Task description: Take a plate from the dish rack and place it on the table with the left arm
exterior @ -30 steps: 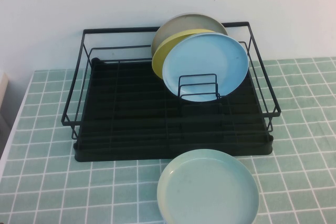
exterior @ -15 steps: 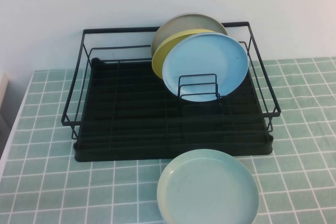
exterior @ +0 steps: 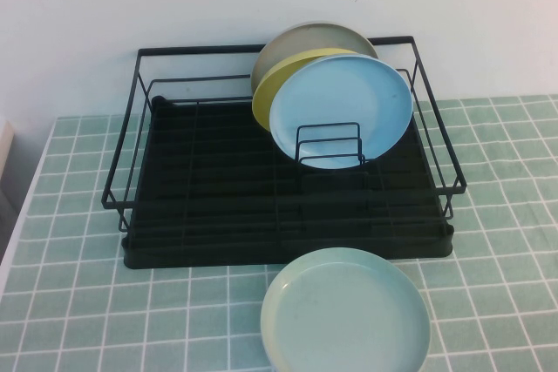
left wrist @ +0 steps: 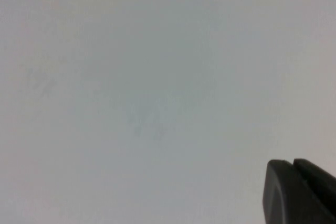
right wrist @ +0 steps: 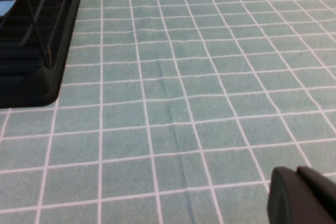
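The sky-blue plate (exterior: 340,111) stands on edge in the black wire dish rack (exterior: 218,215), leaning against the small upright divider (exterior: 328,144) at the rack's back right. The rack sits on the green tiled table (exterior: 78,302). Neither arm shows in the high view. In the left wrist view, the left gripper (left wrist: 292,165) is shut and empty, with only a blank pale wall in front of it. In the right wrist view, the right gripper (right wrist: 295,171) is shut and empty, low over the table (right wrist: 184,77), to the right of the rack's corner (right wrist: 31,51).
A yellow plate (exterior: 275,84) and a grey-beige plate (exterior: 301,41) stand behind the blue one in the rack. A paler mint-green plate (exterior: 346,311) lies flat on the table just in front of the rack. A white wall rises behind the table.
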